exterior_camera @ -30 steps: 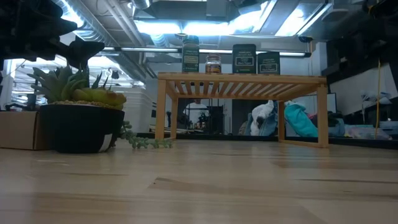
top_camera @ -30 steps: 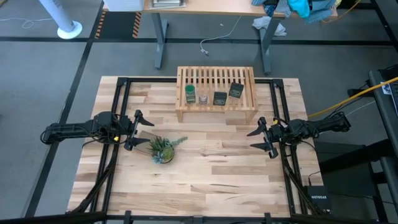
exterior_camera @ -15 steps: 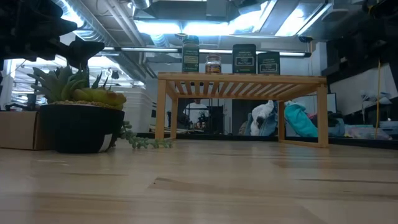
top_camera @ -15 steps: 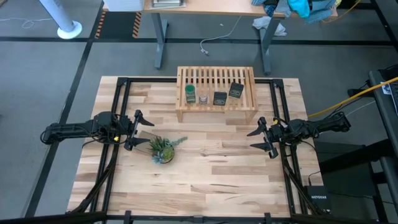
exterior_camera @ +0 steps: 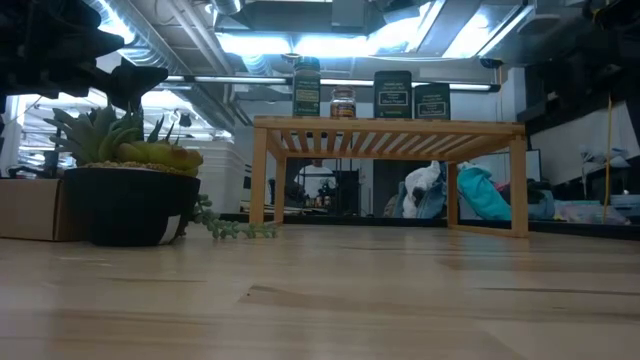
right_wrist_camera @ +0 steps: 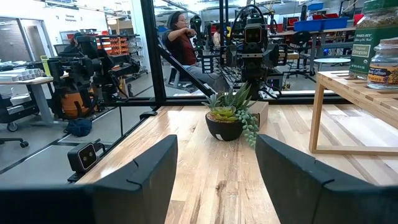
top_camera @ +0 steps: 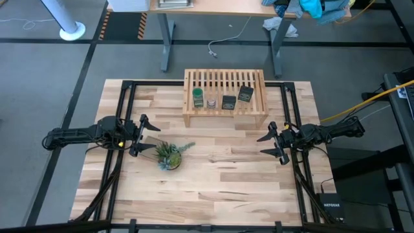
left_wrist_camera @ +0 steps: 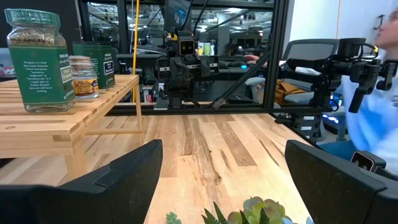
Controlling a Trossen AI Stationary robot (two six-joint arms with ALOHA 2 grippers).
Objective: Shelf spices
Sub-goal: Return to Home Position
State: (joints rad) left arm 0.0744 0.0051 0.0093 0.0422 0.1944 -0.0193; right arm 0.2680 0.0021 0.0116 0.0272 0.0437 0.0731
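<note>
**Closing step of the shelving task: return to home.** All four spices stand on the slatted top of the shelf, at the far middle of the table. They form a row near the shelf's front edge: the green-capped jar at the left, the tiny jar just beside it, then the two tins, the right one set slightly farther back. No spice is left on the tabletop, so the placing work appears finished. The left gripper hangs at the left side of the table, just left of the plant. The right gripper hangs at the right side, a little nearer than the shelf's right leg. Each points inward toward the other, the left's jaws spread wide, the right's about half open, and holding nothing, as both wrist views confirm. Judged from this symmetrical, drawn-back pose, the arms are at or very close to home. The next move calls for little more than settling there, clear of plant and shelf, with no further grasp. Against the frames half a second and one second earlier, nothing visible differs: arms, spices and plant sit in the same places, which suggests the motion has already ended.
</note>
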